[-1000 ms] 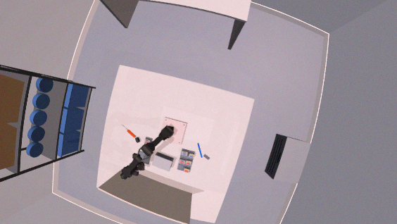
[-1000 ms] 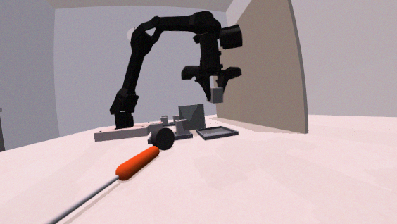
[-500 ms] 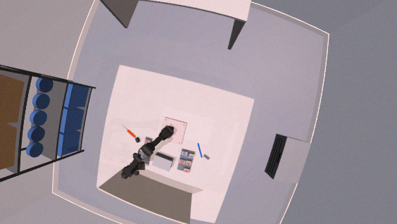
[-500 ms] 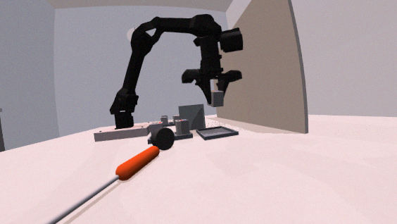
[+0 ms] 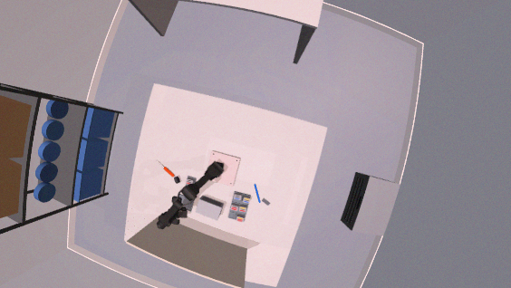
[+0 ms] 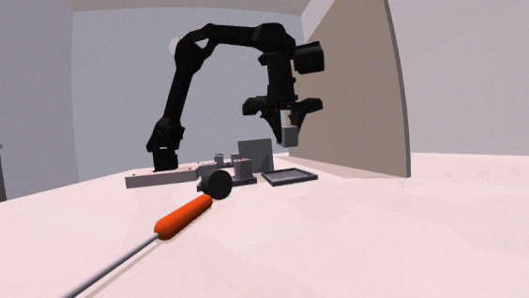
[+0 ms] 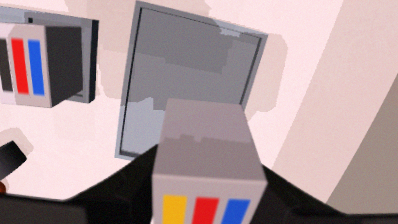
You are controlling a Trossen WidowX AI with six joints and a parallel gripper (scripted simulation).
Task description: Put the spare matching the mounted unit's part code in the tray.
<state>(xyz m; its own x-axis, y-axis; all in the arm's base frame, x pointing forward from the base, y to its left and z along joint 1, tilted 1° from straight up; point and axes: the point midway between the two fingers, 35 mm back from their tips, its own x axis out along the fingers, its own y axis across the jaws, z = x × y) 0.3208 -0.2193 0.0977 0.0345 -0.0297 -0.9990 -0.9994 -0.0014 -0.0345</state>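
My gripper [image 6: 289,133] [image 7: 198,155] is shut on a grey block [image 6: 290,138] [image 7: 207,145] with yellow, red and blue stripes on one face. It holds the block upright, well above the shallow grey tray [image 6: 295,181] [image 7: 180,65]. In the wrist view the block covers the tray's lower right part. Another grey block [image 7: 65,65] [image 6: 243,170], with dark, red and blue stripes, stands in a rack [image 7: 94,60] beside the tray. A second rack [image 5: 231,206] holds several small blocks. I cannot make out the mounted unit's printed code.
A grey panel [image 6: 255,154] [image 5: 209,208] stands behind the tray in the exterior view. An orange screwdriver [image 5: 168,171] [image 6: 184,217] and a black cylinder [image 5: 177,179] [image 6: 218,184] [image 7: 11,159] lie near the racks. A tall brown wall [image 6: 347,89] [image 5: 195,254] borders the tray's side.
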